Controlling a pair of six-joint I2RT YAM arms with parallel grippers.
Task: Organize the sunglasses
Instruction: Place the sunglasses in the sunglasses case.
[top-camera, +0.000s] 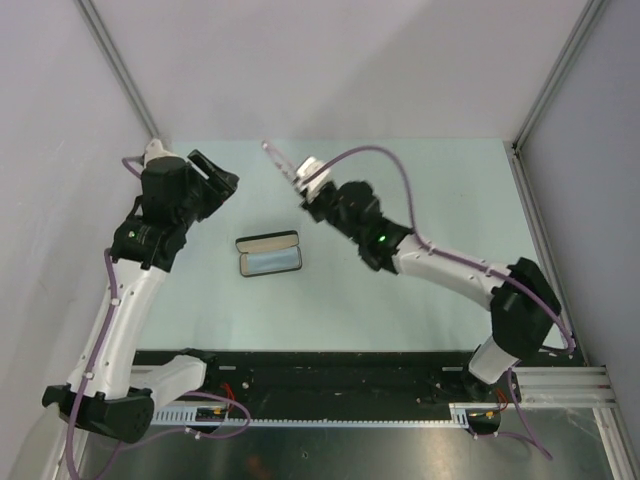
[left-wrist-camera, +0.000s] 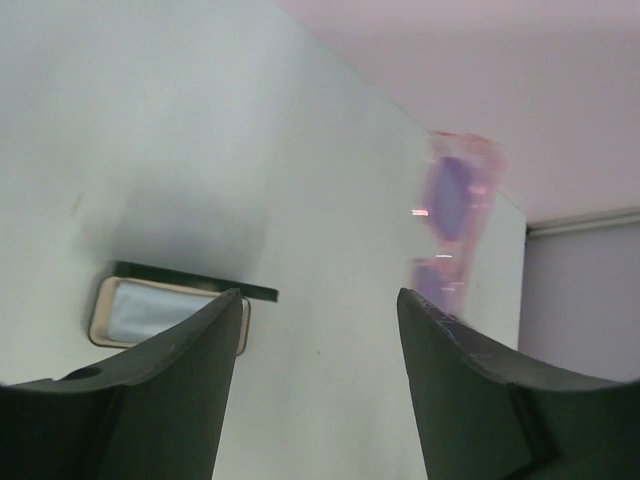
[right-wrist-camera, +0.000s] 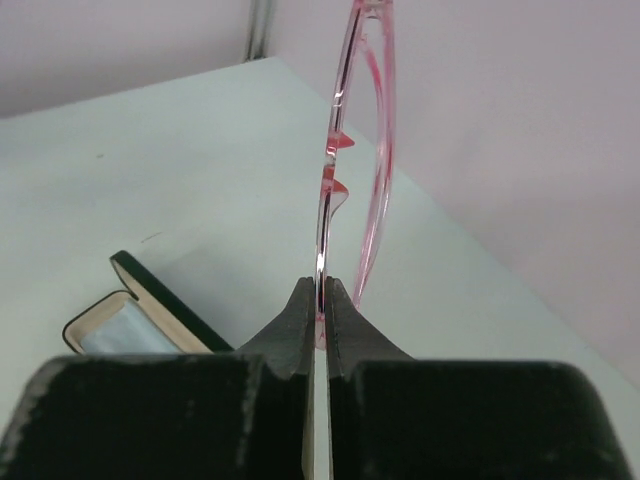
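case (top-camera: 269, 254): on the table (top-camera: 420, 290), left of its middle, lid along its far edge; every place below is told from it
cloth (top-camera: 271, 262): in the case, on its floor
sunglasses (top-camera: 281, 160): behind the case and slightly right of it, up off the table, well apart from it
right gripper (top-camera: 308, 192): behind and right of the case, pinched on the near end of the sunglasses
left gripper (top-camera: 220, 180): behind and left of the case, above the table, nothing between its spread fingers
left arm base (top-camera: 110, 400): before the case, to its left
right arm base (top-camera: 520, 320): before the case, to its right
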